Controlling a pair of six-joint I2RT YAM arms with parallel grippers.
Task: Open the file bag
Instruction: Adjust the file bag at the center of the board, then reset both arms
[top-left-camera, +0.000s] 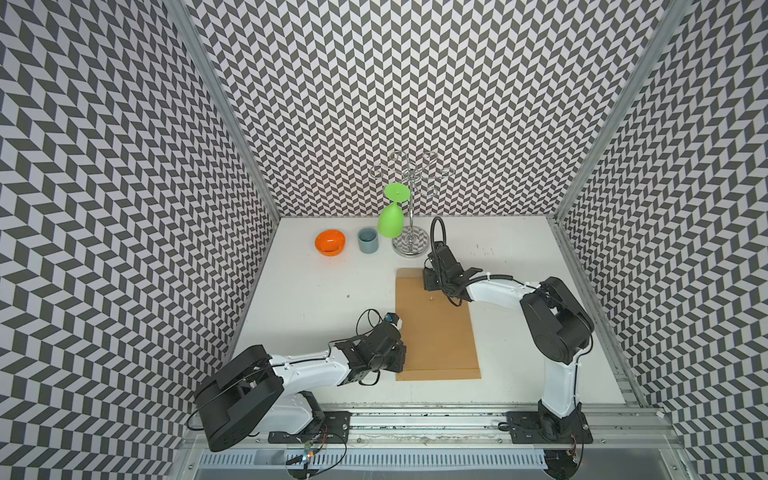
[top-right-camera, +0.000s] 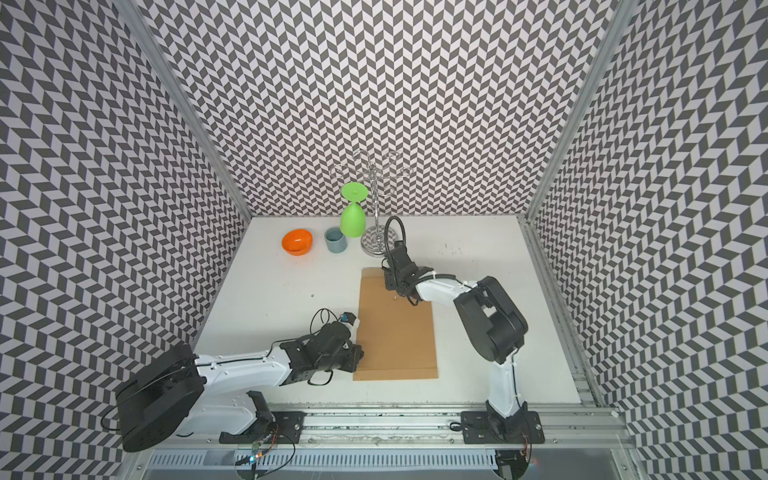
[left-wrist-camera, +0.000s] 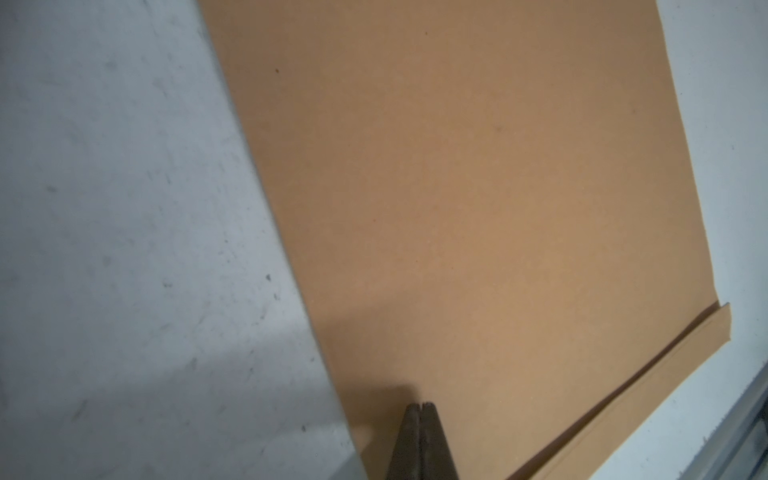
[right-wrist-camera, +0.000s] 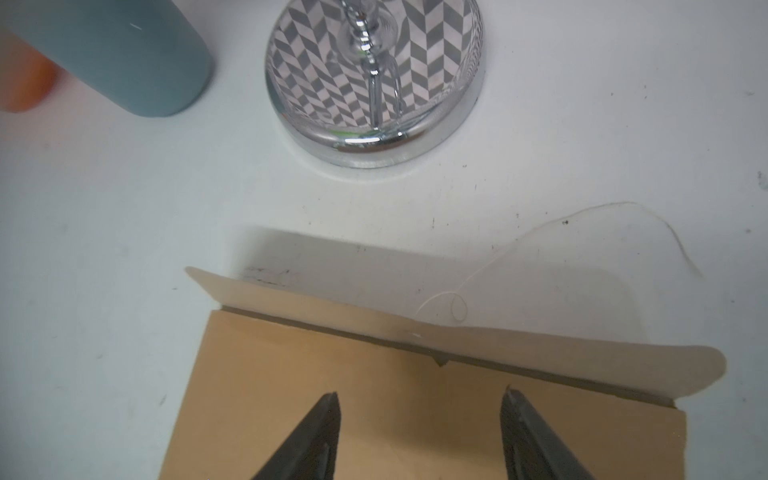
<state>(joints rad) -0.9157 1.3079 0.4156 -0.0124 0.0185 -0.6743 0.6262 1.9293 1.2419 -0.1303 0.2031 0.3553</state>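
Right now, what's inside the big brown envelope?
The file bag has its flap folded back, but only a thin dark gap shows at the mouth. Anything inside is covered by paper.

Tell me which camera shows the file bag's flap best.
The right wrist view: the flap is folded open, pale inside up, unobstructed. Both top views show a thin pale strip. The left wrist view shows only the file bag's opposite end.

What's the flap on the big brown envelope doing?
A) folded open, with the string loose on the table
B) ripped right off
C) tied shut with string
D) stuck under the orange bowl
A: in the right wrist view the file bag has its flap folded back from the mouth, and the string lies loose on the table.
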